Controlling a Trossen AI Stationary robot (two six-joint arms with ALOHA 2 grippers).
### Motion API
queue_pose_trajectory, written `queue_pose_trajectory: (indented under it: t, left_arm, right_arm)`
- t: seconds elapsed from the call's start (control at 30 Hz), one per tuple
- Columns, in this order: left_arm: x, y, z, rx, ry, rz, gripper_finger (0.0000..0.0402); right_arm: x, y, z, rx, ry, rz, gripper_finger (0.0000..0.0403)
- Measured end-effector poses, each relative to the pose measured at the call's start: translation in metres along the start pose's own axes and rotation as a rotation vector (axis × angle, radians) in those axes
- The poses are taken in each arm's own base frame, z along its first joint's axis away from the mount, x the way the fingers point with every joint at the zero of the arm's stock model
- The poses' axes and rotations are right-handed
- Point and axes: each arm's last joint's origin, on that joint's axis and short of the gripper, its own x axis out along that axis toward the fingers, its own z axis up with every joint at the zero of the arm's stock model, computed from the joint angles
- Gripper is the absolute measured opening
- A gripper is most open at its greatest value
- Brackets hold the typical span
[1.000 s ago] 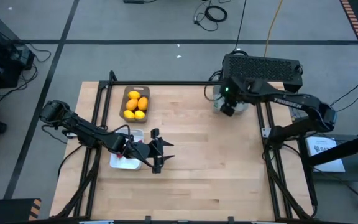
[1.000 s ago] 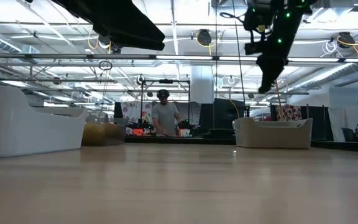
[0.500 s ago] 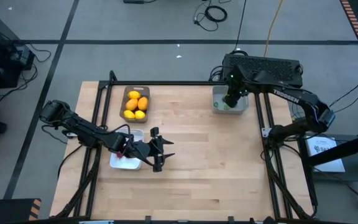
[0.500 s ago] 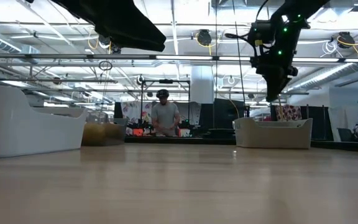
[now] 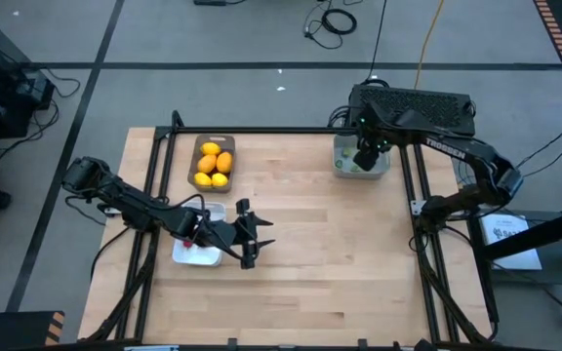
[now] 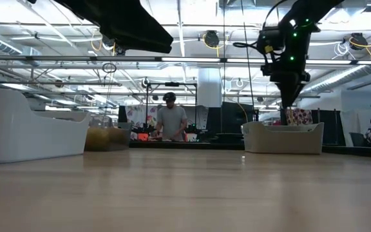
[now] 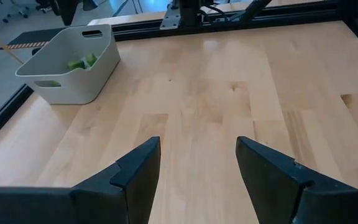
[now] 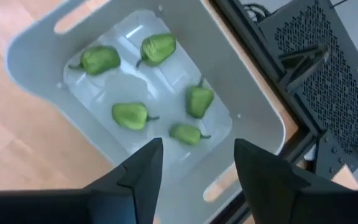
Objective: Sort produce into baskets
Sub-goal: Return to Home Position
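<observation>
Produce looks sorted, as far as I can see. The pale grey bin [image 8: 36, 43] sits in the counter [image 5: 310, 253] corner on the right arm's side, just beside the black vented box [image 5: 413, 105]. Five green peppers [image 8: 129, 114] lie loose on its floor, none stacked. The right gripper [image 8: 197, 152] hangs directly above that bin with its fingers partly open and nothing between them. In the low view it sits clear of the rim, so it reads as an empty hand on its way down, not a drop in progress. The grey-brown tray [image 5: 195, 161] at the back of the counter, nearer the left arm, holds several lemons [image 5: 213, 164]. The white tray [image 5: 185, 255] is partly under the left arm, but I can see something red in it. The left gripper [image 7: 197, 149] is parked well above bare wood just beside that tray, fingers wide apart and holding nothing. I can't spot any loose pieces on the open wood in the overhead or left wrist views. My read: green and yellow are done, red can't be confirmed from here, and the right arm is still lowering over its bin. Two people are in the room beyond the counter, well away from it.
</observation>
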Motion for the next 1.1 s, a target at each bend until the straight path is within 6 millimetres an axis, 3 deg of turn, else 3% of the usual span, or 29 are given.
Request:
queue_pose_trajectory:
  t: [0.17,0.37,0.5,0.83,1.1]
  left_arm:
    - [0.000,0.000,0.000,-0.007,-0.001,0.000,0.0219]
    - [-0.002,0.001,0.002,-0.025,-0.013,0.008,0.0219]
    - [-0.011,0.004,0.018,0.029,-0.093,-0.013,0.0218]
    - [-0.072,0.031,0.053,0.033,-0.280,-0.019,0.0218]
    - [-0.118,0.053,0.056,0.009,-0.293,-0.013,0.0219]
  right_arm:
    - [-0.006,0.000,-0.006,0.020,0.016,0.013,0.0184]
    - [-0.022,0.003,-0.012,0.031,-0.041,0.159,0.0175]
    - [-0.037,0.008,-0.017,0.026,-0.096,0.200,0.0168]
    - [-0.081,0.029,-0.036,-0.032,-0.298,0.273,0.0143]
    - [-0.110,0.037,-0.055,-0.062,-0.433,0.343,0.0122]
